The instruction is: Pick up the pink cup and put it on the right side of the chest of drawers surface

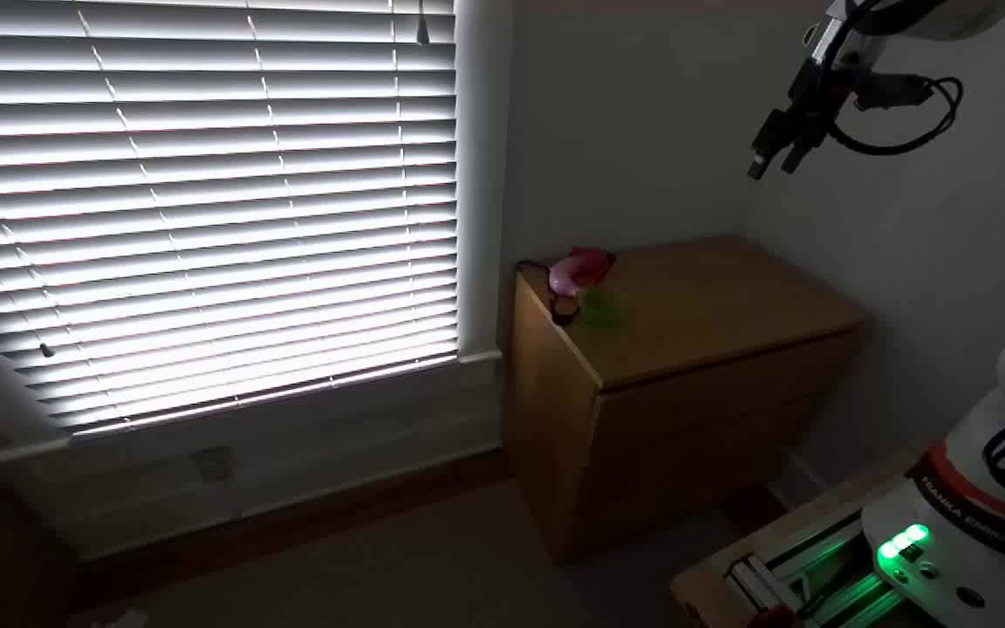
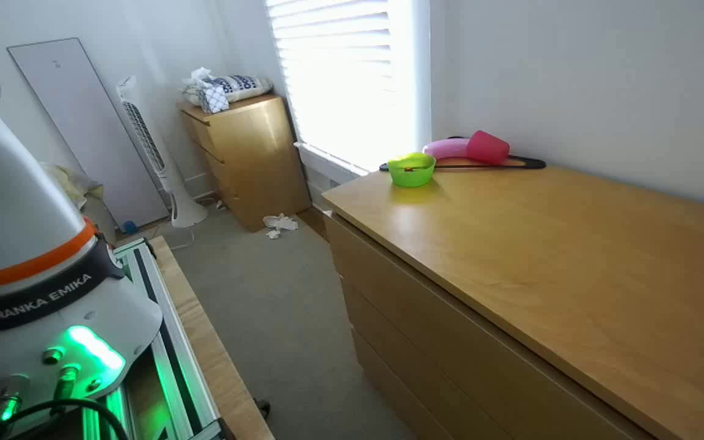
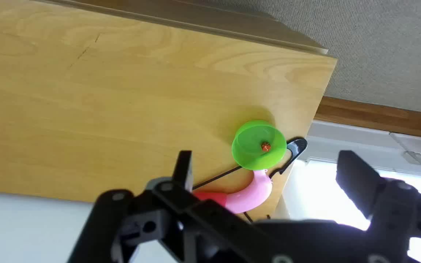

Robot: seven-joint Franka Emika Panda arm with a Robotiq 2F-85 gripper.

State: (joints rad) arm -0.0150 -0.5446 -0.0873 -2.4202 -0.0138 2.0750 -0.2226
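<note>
A wall (image 2: 602, 91), and at an angle to it the blinds (image 1: 232, 218), bright with light, flanked the chest (image 2: 511, 256). The arm (image 2: 16, 189) held the gripper (image 1: 774, 165) well above the chest, released, its fingers (image 3: 358, 182) spread wide. At the blinds' end of the top lay a black hanger (image 2: 533, 163). A curved pink thing (image 2: 445, 148) lay across it. The green bowl (image 2: 411, 176) stood upright nearer the front edge; whether it touched the pink thing, I could not tell. The cup (image 2: 488, 148) was on the chest near the wall, tilted, at the pink thing's end farther from the blinds; whether that end went inside it was unclear. A red die (image 3: 265, 147) lay in the bowl.
</note>
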